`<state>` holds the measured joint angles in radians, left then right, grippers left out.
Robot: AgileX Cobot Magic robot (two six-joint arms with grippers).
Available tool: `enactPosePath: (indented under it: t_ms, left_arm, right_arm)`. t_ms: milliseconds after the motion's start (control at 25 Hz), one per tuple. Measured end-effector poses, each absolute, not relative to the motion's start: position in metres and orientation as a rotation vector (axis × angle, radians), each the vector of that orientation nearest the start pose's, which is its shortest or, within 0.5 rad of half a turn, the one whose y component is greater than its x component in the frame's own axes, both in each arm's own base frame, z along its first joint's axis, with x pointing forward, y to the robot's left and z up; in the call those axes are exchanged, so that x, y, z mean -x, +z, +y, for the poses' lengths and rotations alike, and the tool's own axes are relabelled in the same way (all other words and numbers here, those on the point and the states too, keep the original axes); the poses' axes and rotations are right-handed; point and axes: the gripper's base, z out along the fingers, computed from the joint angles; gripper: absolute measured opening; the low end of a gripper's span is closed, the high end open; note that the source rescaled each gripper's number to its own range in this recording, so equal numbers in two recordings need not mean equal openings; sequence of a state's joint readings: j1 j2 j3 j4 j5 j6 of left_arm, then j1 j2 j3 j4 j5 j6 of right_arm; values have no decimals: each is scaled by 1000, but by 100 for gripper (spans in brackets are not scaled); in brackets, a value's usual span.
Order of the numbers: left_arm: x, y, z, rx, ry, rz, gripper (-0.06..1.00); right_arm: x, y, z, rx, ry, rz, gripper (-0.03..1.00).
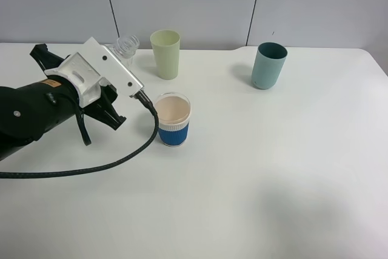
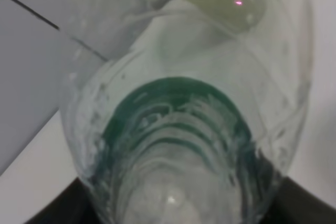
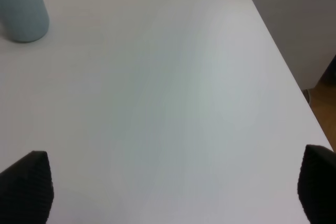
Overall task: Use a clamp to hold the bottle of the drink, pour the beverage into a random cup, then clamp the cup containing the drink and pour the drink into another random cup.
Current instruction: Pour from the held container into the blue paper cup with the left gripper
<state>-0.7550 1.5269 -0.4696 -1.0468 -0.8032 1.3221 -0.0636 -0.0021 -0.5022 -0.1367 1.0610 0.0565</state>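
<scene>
the left gripper [image 2: 178,211] is clamped shut on the bottle of the drink [image 1: 127,45], whose ribbed clear body and green label fill the left wrist view, with dark finger pads at both lower corners. in the high view only the open neck shows past the white camera bracket, just beside the pale yellow-green tumbler [image 1: 165,53] at its 9 o'clock, and at about 11 o'clock from the blue-sleeved paper cup [image 1: 173,119]. droplets cling to the bottle wall, but i cannot tell how much of the beverage is left, nor whether the cup's pinkish-beige inside is wet. the teal cup [image 1: 268,65] stands well apart at 2 o'clock from the blue-sleeved cup. the right gripper [image 3: 173,187] hangs over bare table [image 1: 273,168], jaws wide apart with nothing between them. my reading is that the bottle stage is in hand. if the cup is dry, the next move calls for bringing the neck over the white rim at 5 o'clock from the bottle and tipping slowly. if it is filled, the bottle needs setting down clear of the tumbler before the sleeve is gripped.
</scene>
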Motion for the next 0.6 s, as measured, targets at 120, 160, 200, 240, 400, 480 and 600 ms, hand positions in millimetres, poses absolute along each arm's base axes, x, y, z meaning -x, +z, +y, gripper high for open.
enactPosePath:
  t_ms: [120,160,200,240,400,480,600]
  left_arm:
    - [-220,179,-129,-760,490,1829,1]
    - [-220,179,-130,-759,490,1828,1]
    - [-221,180,-130,-756,490,1827,1]
    - [-222,181,-131,-754,491,1824,1]
    - [-226,187,-132,-772,556,1819,1]
    - [-228,189,-130,-808,621,1806,1]
    - [-229,191,-128,-860,700,1788,1]
  right_arm:
    - [7,278,-10,-129,-168,2033,79]
    - [7,278,-10,-129,-168,2033,79]
    - [7,278,-10,-129,-168,2033,79]
    - [7,278,-10,-129,-168,2033,79]
    - [7,278,-10,-129,-168,2033,79]
    - [7,278,-10,-129,-168,2033,79]
    - [7,278,-10,-129,-168,2033,79]
